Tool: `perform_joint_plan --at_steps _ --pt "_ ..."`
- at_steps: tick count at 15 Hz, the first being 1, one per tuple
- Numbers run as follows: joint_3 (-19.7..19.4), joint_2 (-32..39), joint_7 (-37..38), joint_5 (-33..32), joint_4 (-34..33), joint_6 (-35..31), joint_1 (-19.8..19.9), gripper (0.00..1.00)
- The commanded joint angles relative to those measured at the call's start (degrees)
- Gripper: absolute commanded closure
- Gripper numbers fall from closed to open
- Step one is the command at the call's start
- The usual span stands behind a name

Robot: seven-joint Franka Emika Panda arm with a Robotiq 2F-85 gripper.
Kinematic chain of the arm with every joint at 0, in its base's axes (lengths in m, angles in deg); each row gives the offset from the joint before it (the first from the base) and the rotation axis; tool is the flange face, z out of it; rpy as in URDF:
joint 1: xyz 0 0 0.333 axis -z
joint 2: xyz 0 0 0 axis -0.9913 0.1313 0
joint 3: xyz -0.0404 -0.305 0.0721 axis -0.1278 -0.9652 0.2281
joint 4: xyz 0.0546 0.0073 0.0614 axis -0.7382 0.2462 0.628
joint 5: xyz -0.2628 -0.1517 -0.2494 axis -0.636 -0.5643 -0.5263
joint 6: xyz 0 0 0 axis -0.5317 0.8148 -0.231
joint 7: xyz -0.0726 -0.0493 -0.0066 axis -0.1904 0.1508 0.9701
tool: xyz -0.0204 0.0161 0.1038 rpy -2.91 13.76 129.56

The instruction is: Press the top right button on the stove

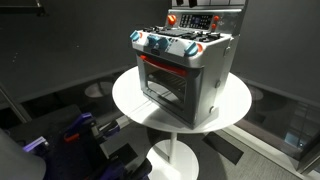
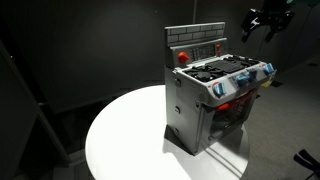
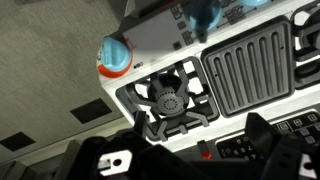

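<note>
Beyond the desk (image 2: 120,130) edge, our pincer (image 2: 262,26), fingers apart, hangs above the stove (image 2: 215,95); we judge its back panel (image 2: 205,45) lies down and inward.

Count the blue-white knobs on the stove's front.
4, as far as blur allows. On the stove, one knob sits at one end of the front bar, a second at the other end, a third and fourth side by side near the middle. Others may be hidden.
</note>
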Motion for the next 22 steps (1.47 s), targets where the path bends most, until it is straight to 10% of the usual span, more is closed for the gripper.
perform_joint_plan --at_steps 1,22 --pt "-0.93 4.69 4.37 -3.43 -3.04 -2.92 0.28 0.0" --pt "-8.91 21.46 14.72 -15.21 -18.0 -5.21 -5.86 0.0"
